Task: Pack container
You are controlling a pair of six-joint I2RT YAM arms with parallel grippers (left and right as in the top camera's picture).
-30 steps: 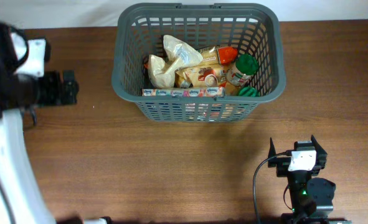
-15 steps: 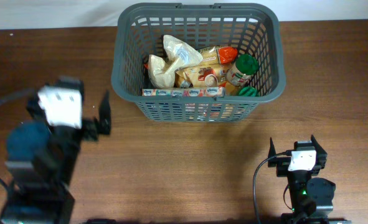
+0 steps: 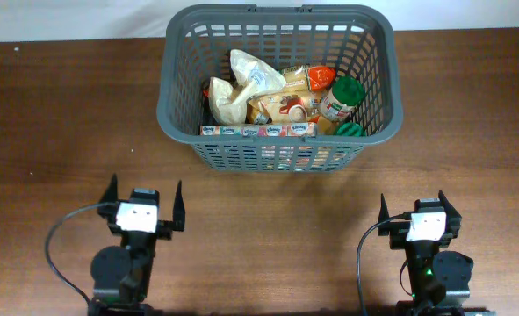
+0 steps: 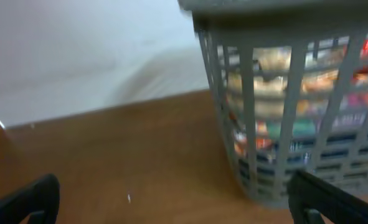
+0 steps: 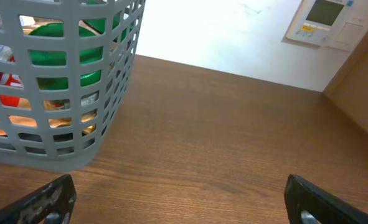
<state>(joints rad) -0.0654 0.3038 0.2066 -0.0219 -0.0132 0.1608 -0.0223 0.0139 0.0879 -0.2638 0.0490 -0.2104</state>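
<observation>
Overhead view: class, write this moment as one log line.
large dark grey plastic basket: groceries inside | left fingers: open, empty | right fingers: open, empty | both off basket

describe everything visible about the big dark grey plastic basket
The large dark grey plastic basket is rectangular with rounded corners, a thick rim and lattice-slotted walls. It stands upright at the far middle of the brown wooden table, partly filled with groceries: a crumpled cream bag, a green-lidded jar and a long flat carton along its near wall. The left gripper and right gripper sit open near the table's front edge, apart from it.
</observation>
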